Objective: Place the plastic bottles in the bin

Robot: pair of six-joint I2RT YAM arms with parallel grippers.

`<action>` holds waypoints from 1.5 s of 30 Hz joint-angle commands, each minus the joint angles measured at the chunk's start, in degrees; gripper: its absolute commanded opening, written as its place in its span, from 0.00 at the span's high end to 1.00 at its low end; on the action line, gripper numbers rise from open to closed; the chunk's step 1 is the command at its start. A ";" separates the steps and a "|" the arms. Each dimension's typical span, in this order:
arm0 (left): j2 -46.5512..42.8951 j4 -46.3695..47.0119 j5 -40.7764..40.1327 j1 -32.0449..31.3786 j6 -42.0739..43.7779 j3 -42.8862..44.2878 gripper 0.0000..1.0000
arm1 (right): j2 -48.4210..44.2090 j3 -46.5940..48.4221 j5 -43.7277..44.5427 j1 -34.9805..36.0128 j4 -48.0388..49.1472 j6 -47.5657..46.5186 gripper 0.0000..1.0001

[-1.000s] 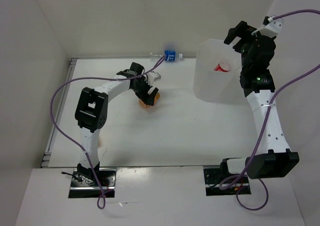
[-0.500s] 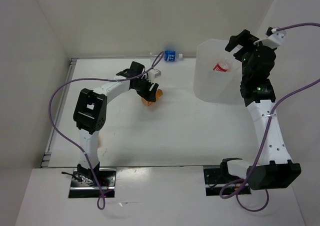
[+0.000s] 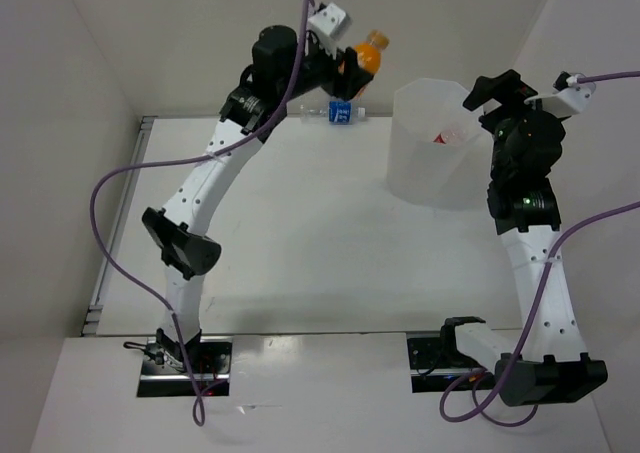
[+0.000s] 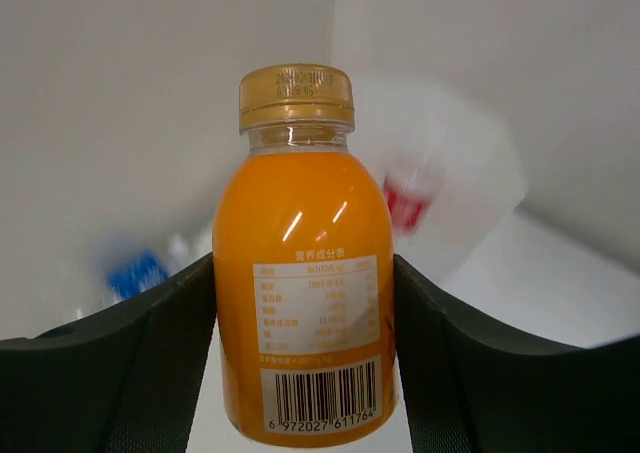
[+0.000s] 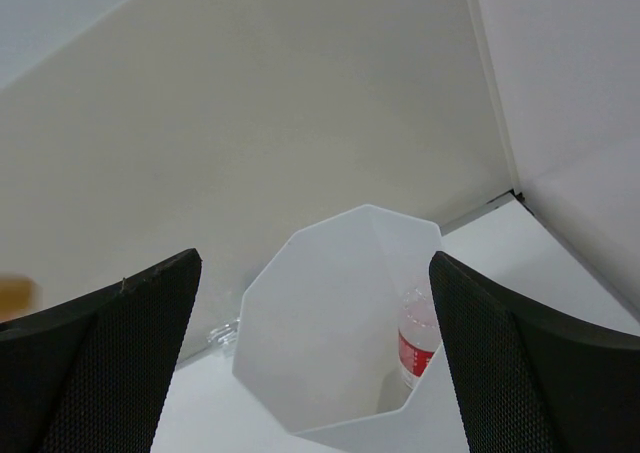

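My left gripper [image 3: 352, 61] is shut on a stubby orange bottle [image 3: 368, 51] with a gold cap and holds it high in the air, left of the bin [image 3: 432, 168]. In the left wrist view the bottle [image 4: 300, 263] stands upright between the fingers of the left gripper [image 4: 305, 373]. A clear bottle with a blue label [image 3: 338, 111] lies on the table by the back wall. A clear bottle with a red label [image 5: 418, 338] stands inside the bin [image 5: 320, 313]. My right gripper [image 5: 315, 373] is open and empty above the bin's right side [image 3: 492, 93]. The second orange bottle is out of view.
White walls close the table at the back, left and right. The bin stands at the back right, close to the right arm. Purple cables hang from both arms.
My left arm has lifted the orange bottle from the table, high up and to the right toward the bin. My right gripper has drifted slightly right, still over the bin.
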 commanded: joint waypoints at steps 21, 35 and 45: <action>34.87 29.58 -4.77 -9.14 -10.71 40.28 0.28 | 2.27 1.42 2.35 0.10 3.06 4.61 0.00; 33.57 23.27 -7.40 -11.86 -6.49 41.68 0.00 | 2.27 0.89 2.71 0.10 2.53 4.61 0.00; 13.10 -18.35 -14.68 -7.03 -2.91 48.28 0.00 | 6.84 4.41 -14.94 0.63 -0.63 -2.33 0.00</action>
